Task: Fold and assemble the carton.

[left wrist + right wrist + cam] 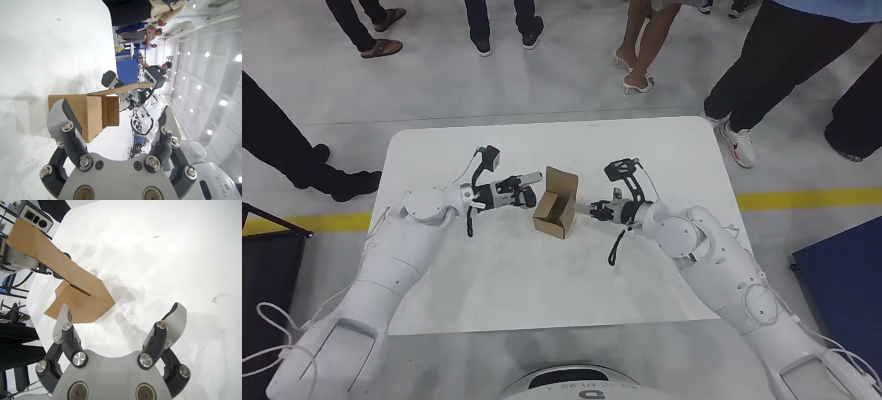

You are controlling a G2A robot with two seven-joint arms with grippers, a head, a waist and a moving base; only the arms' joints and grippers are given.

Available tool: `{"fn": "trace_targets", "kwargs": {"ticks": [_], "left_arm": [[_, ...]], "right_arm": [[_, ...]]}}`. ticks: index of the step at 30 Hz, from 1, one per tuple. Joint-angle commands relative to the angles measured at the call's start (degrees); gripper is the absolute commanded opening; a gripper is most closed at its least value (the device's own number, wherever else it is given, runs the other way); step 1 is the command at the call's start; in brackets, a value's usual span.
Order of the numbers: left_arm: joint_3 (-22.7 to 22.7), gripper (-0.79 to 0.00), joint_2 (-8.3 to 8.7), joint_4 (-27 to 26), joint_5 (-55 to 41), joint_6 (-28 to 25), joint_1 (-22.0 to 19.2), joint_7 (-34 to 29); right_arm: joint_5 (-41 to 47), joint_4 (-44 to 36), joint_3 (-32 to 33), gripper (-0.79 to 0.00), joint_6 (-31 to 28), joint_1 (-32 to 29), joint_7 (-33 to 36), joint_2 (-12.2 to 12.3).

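Observation:
A small brown carton [554, 202] stands in the middle of the white table [492, 280], partly erected, with one long flap sticking up and an open end facing up. My left gripper [533, 180] is open just beside the carton's left side. In the left wrist view one of that gripper's fingers [64, 111] lies against the carton [92, 113]. My right gripper [595, 210] is open close to the carton's right side. In the right wrist view one of its fingertips [64, 311] overlaps the carton [85, 300] and the other stands over bare table.
Bare tabletop stretches in front of the carton and to both sides. A blue panel [842, 270] stands off the table's right side and a dark frame [262, 250] off its left.

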Motion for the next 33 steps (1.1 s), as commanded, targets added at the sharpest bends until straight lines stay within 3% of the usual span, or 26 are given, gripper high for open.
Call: {"fn": "trace_targets", "kwargs": {"ticks": [1,22,25,27,28,29,33], "left_arm": [[0.78,0.0,-0.41,0.6,-0.72,-0.42,-0.25,-0.82],[1.87,0.0,-1.67,0.95,-2.16,-5.01,0.24,-3.31],[1.32,0.0,-1.61,1.16,-2.4,-5.72,0.29,-3.45],[0.89,0.0,-1.55,1.27,-2.75,-6.18,0.38,-3.67],[0.61,0.0,-1.5,1.42,-2.91,-6.37,0.39,-3.63],[0.31,0.0,-1.45,1.56,-3.1,-6.62,0.45,-3.58],[-0.78,0.0,-1.21,2.11,-3.53,-7.02,0.75,-3.54]], "right_arm": [[0.26,-0.52,0.14,0.0,0.54,-0.04,1.7,0.03],[-3.06,0.93,-4.69,-0.012,7.11,4.64,8.47,-1.81],[-3.28,0.93,-5.34,-0.351,7.35,5.15,9.63,-2.06],[-3.71,0.59,-5.87,-0.502,7.22,5.48,10.36,-2.22],[-3.86,0.37,-6.1,-0.613,7.11,5.61,10.63,-2.3],[-4.26,0.05,-6.34,-0.779,7.05,5.75,10.84,-2.36],[-6.33,-2.39,-6.34,-0.785,7.44,5.89,10.93,-2.37]]}}
